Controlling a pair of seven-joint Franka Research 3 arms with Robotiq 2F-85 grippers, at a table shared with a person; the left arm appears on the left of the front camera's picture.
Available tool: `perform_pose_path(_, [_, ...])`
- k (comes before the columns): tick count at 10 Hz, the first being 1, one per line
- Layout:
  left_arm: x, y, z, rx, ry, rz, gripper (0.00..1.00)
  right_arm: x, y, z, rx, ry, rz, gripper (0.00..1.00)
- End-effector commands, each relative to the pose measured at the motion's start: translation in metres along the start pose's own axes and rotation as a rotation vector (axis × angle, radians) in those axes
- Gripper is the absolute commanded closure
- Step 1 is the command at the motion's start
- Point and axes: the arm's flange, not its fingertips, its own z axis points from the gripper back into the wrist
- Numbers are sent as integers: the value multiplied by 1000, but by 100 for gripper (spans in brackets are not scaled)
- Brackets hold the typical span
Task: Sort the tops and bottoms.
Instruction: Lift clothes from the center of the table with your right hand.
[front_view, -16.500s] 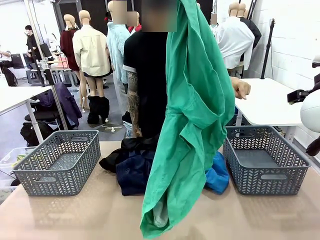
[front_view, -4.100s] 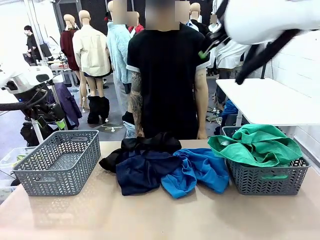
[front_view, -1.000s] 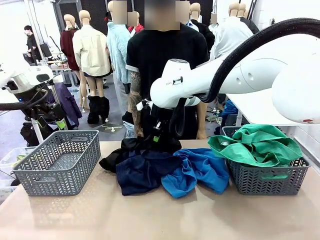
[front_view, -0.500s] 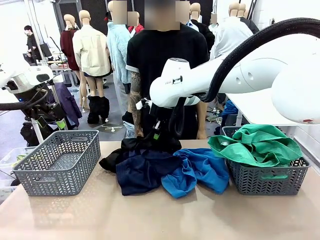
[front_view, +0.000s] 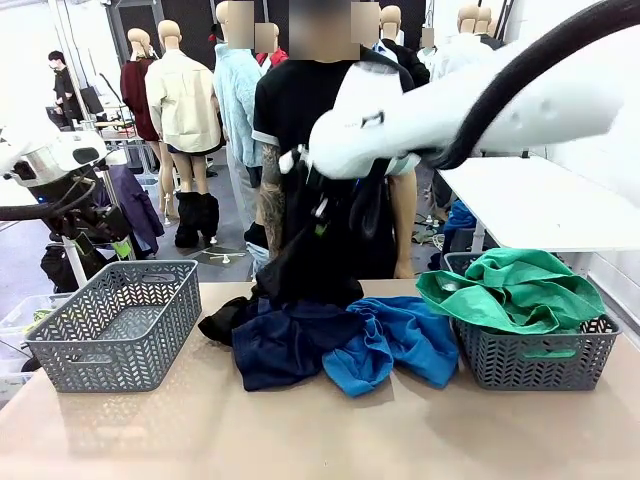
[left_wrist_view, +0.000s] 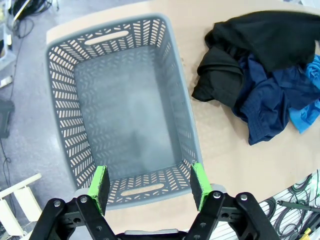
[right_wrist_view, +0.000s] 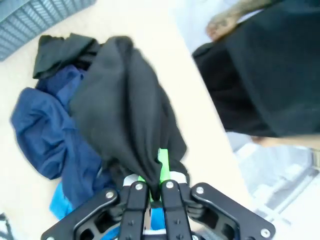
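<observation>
At the far edge of the desk, near its middle, the front view shows the right claw (front_view: 318, 215) clenched on the black garment (front_view: 305, 275). The cloth hangs from it like a tent, and its lower part rests on the navy garment (front_view: 280, 350). The blue garment (front_view: 400, 340) lies just beside. The green garment (front_view: 510, 290) is heaped in the right basket (front_view: 530, 365) at the right edge. I think the good way is to lift straight up until the cloth hangs free, so the navy one is not dragged. Only then should the claw carry it sideways, away from the person (front_view: 300, 120).

From the left wrist, the left claw (left_wrist_view: 150, 181) is released, its pads wide apart above the left basket (left_wrist_view: 185, 100). This view looks down onto the basket's bare grey bottom, which the front view shows only in part over the wall.

From the right wrist, the grip itself is plain: a fold of black cloth is pinched between the green pads (right_wrist_view: 162, 162). Another part of the black garment lies on the desk, touching the navy one. The front view does not show this grip so clearly.
</observation>
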Motion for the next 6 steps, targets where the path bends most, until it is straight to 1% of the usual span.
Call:
perform_pose_path(1, [1, 2, 3, -2, 10, 2, 17, -27, 40, 88, -172, 47, 39, 100])
perform_pose_path(3, [1, 2, 3, -2, 10, 2, 17, -14, 72, 168, -267, 17, 132, 100])
perform_pose_path(4, [1, 2, 3, -2, 10, 2, 17, -6, 86, 207, -314, -2, 150, 100])
perform_pose_path(5, [1, 2, 3, -2, 10, 2, 17, 4, 92, 254, -386, -35, 136, 100])
perform_pose_path(6, [1, 2, 3, -2, 10, 2, 17, 12, 95, 298, -411, -50, 97, 100])
